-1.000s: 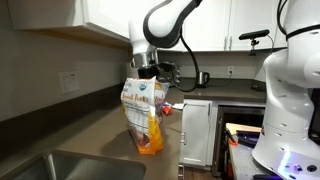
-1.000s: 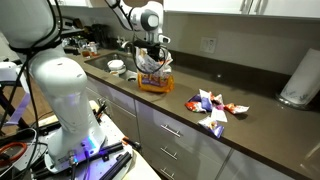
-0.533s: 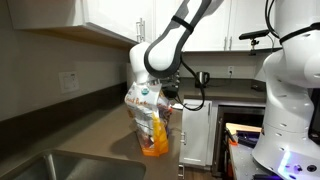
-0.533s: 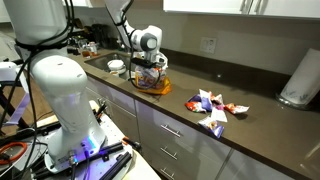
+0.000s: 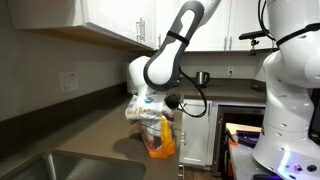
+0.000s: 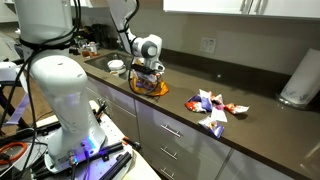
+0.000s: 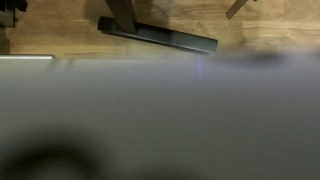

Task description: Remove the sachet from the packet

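The packet (image 5: 158, 136) stands on the dark counter near its front edge, with a white top and an orange-yellow lower part; it also shows in an exterior view (image 6: 152, 87). My gripper (image 5: 149, 101) comes down from above into the packet's open top, also seen in an exterior view (image 6: 148, 72). Its fingers are hidden by the pouch and the wrist body, so I cannot tell how the jaws stand. The packet's top looks crumpled under the gripper. The wrist view is mostly grey blur and shows no fingers. Sachets inside the packet are visible.
Several colourful sachets (image 6: 211, 106) lie on the counter to one side of the packet. A white paper-towel roll (image 6: 298, 78) stands by the wall. A white bowl (image 6: 116, 66) sits behind the packet. A steel sink (image 5: 60, 164) is set into the counter.
The arm has come down and the gripper has sunk into the packet's top. The packet has been pressed lower and has shifted a little toward the counter's front edge.
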Tool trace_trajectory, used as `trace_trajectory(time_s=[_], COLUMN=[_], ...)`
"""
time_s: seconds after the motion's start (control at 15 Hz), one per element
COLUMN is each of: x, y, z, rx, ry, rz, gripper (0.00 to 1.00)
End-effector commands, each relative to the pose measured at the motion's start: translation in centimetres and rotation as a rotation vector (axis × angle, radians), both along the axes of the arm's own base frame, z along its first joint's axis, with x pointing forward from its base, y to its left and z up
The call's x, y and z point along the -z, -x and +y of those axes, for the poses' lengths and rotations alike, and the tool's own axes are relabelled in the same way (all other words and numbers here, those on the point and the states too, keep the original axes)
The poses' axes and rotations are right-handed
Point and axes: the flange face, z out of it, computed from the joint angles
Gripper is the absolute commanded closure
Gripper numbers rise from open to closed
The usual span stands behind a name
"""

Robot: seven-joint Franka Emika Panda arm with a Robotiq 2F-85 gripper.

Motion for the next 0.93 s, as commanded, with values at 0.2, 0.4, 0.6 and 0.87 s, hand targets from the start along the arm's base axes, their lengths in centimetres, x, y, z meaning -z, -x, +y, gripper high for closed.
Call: trace_trajectory(time_s=[0.2, 0.4, 0.6, 0.87], x=[-5.1, -8.9, -12.9, -17.3], y=[-2.0, -3.0, -3.6, -4.1], z=[-0.3, -0.2, -0.2, -0.4], rx=[0.023, 0.018, 0.016, 0.015], ry=[0.010, 0.014, 0.022, 0.030], rz=[-0.033, -0.054, -0.073, -0.123], gripper=[0.71, 0.91, 1.00, 1.00])
